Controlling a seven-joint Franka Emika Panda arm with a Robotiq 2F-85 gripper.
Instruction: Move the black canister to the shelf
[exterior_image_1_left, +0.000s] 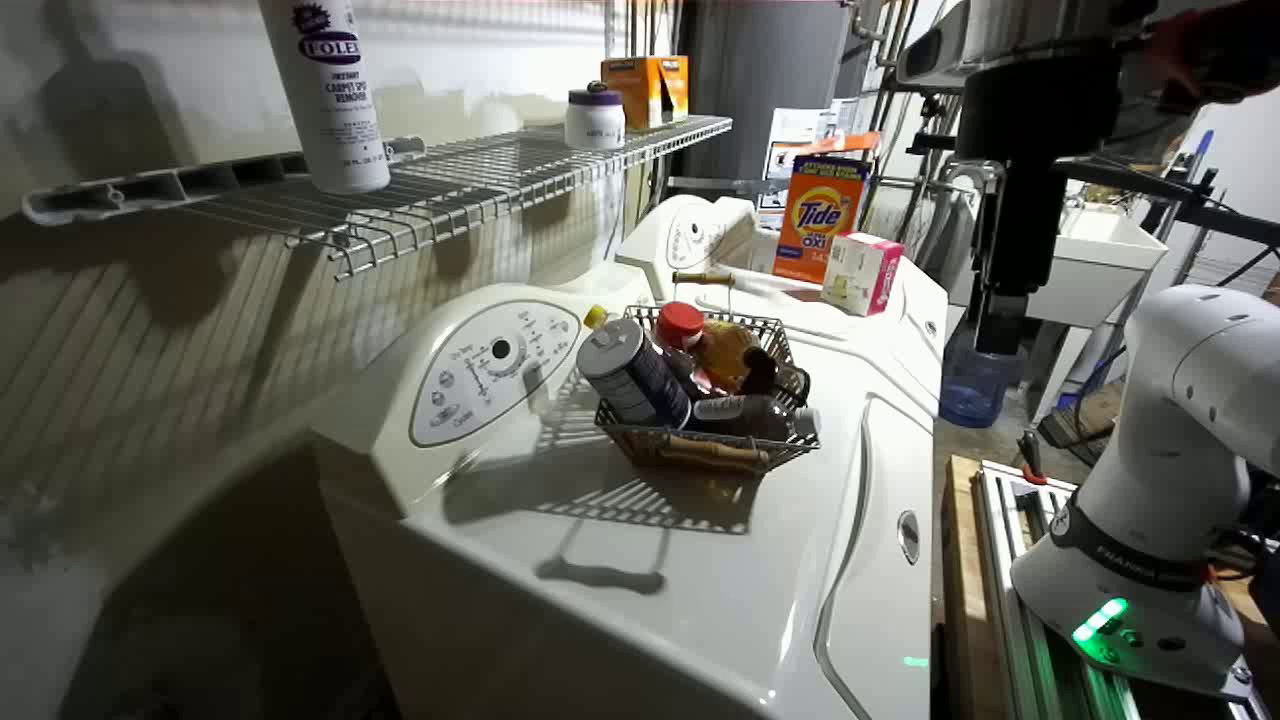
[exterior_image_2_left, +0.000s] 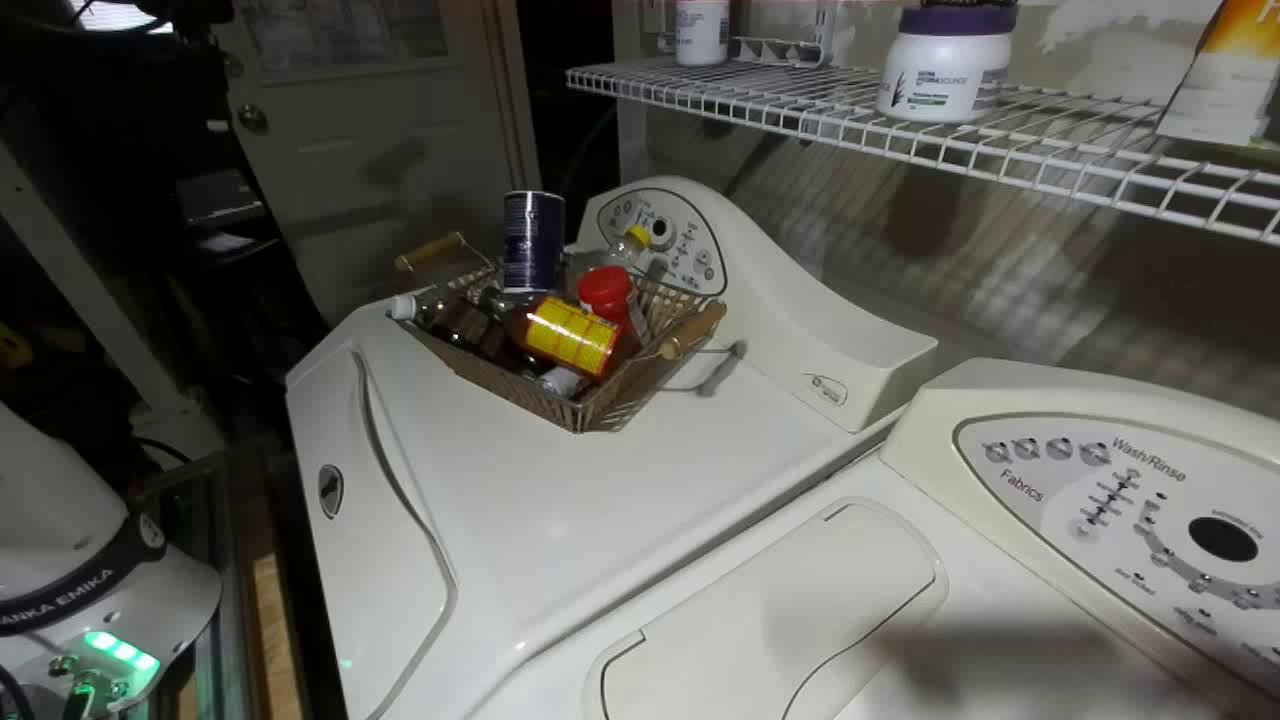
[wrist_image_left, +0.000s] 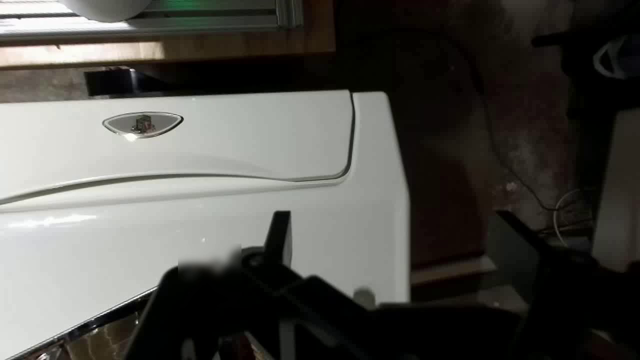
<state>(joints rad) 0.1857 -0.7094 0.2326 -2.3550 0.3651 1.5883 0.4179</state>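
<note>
The black canister (exterior_image_1_left: 650, 385), a very dark, bluish cylinder with a grey top and a printed label, leans among bottles in the small wire basket; it also stands out above the rim in an exterior view (exterior_image_2_left: 533, 240). The shelf (exterior_image_1_left: 540, 193) is the white wire rack on the wall, higher than the basket, shown in both exterior views (exterior_image_2_left: 830, 130). My gripper (exterior_image_1_left: 1003, 330) hangs to the right of the basket in that exterior view, apart from it. In the wrist view its fingers (wrist_image_left: 393, 240) are wide apart with nothing between them. I cannot make out the canister there.
The basket (exterior_image_1_left: 700, 450) with wooden handles stands on a white machine (exterior_image_2_left: 560, 510); its rim (wrist_image_left: 105, 315) shows in the wrist view. A spray bottle (exterior_image_1_left: 335, 120), a white jar (exterior_image_1_left: 595, 120) and an orange box (exterior_image_1_left: 645, 92) stand on the shelf. A Tide box (exterior_image_1_left: 820, 220) stands beyond.
</note>
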